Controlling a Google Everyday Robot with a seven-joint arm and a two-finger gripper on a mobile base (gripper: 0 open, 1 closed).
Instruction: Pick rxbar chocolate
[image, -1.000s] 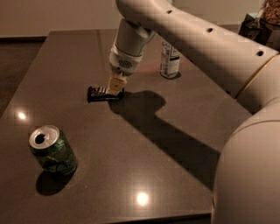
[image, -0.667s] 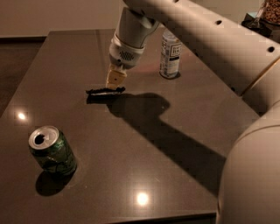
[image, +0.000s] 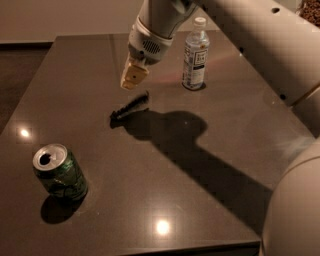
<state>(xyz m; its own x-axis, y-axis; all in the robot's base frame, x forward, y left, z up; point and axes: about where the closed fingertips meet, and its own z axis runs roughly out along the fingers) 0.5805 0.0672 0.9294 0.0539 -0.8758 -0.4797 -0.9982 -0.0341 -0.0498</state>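
Gripper (image: 133, 77), fingers pressed together and empty, hovers just above rxbar chocolate (image: 131, 106).

You cannot read the lettering on the small flat black-wrapped rxbar chocolate (image: 131, 106), blurred near the yellow-tipped gripper (image: 134, 77) hovering over the dark grey table (image: 125, 200). The white robot arm (image: 240, 40) runs off the top and right edges; the clear plastic bottle (image: 195, 55) has an illegible label.
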